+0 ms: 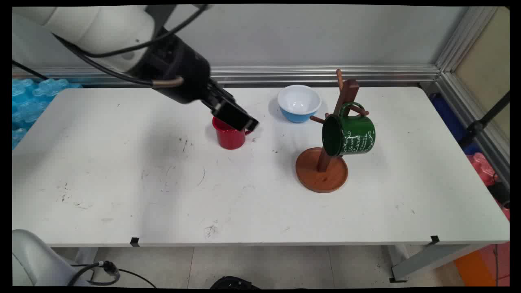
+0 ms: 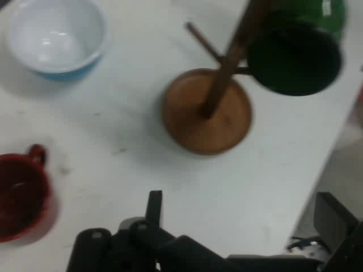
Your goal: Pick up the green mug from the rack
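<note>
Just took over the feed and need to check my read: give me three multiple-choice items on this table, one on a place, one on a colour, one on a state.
1. Where is the green mug?
A. Hung on the wooden mug tree
B. Upright on the table
C. Inside the bowl

2. What colour is the bowl's outside?
A. Red
B. Blue
C. Green

3. How is the gripper?
A. Shut on the red mug
B. Shut on the bowl
C. Open, holding nothing

Answers: 1 A, its handle hooks over a peg, mouth sideways. 2 B, the main view shows a blue wall around a white inside. 3 C, the hand view shows both fingers wide apart over bare table, the red mug off to one side.
</note>
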Controlling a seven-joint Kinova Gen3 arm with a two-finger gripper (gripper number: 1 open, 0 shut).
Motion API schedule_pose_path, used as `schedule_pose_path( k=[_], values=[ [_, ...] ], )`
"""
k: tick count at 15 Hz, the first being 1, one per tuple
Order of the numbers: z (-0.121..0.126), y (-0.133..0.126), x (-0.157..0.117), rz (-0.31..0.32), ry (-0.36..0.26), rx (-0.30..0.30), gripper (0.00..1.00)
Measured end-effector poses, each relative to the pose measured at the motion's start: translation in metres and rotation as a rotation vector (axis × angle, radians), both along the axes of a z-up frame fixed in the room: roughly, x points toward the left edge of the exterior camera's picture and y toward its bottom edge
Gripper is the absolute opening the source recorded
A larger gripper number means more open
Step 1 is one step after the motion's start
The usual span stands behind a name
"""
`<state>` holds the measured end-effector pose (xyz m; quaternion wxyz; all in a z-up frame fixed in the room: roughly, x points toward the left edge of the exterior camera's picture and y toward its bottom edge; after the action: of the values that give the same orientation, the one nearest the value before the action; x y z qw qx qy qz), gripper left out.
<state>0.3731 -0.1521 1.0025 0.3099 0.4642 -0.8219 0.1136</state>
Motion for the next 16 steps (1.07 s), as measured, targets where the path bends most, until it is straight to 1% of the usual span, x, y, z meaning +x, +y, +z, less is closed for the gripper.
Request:
schedule_pose_path(
  k=[4, 7, 11, 16],
  values=[
    [-0.004, 0.003, -0.039, -0.031, 0.070, 0.037, 1.00],
    [-0.010, -0.002, -0.062, -0.036, 0.115, 0.052, 1.00],
    [-0.024, -0.014, -0.082, -0.041, 0.158, 0.064, 1.00],
    [-0.043, -0.031, -0.099, -0.026, 0.217, 0.068, 1.00]
  ],
)
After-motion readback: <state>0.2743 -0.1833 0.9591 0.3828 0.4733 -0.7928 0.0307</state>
